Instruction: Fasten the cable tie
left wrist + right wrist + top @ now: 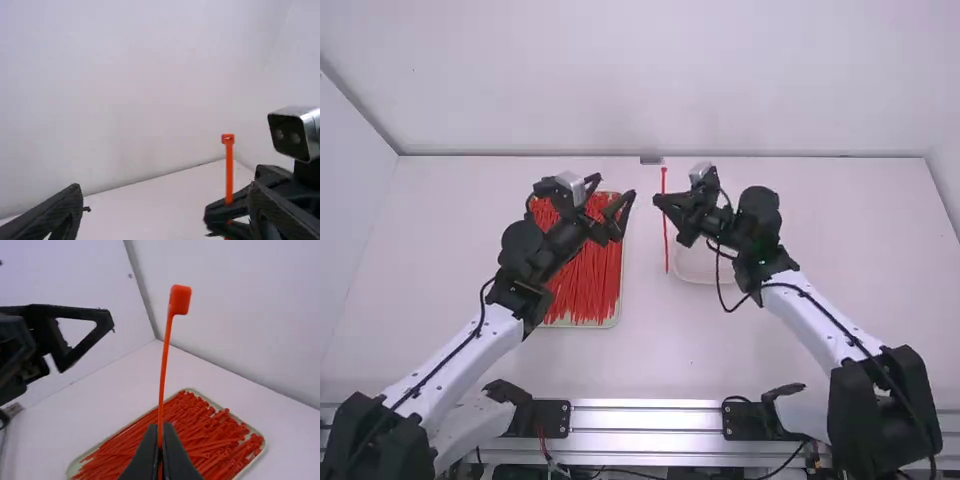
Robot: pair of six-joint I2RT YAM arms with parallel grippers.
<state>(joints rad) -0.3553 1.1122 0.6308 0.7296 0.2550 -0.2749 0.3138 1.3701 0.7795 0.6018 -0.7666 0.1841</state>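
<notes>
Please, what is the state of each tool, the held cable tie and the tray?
cable tie: upright, straight, not yet looped or fastened.
right tool: shut on the cable tie.
left tool: open, empty.
tray: filled with loose cable ties.

Left of the tray [588, 325] the table [430, 220] lies open; just right of it the upright cable tie [665, 240] in the right gripper [663, 204] bars the way, the left gripper [622, 218] hanging over its far right corner.

white links [815, 320], black joints [757, 213], black right claw [664, 203]
</notes>
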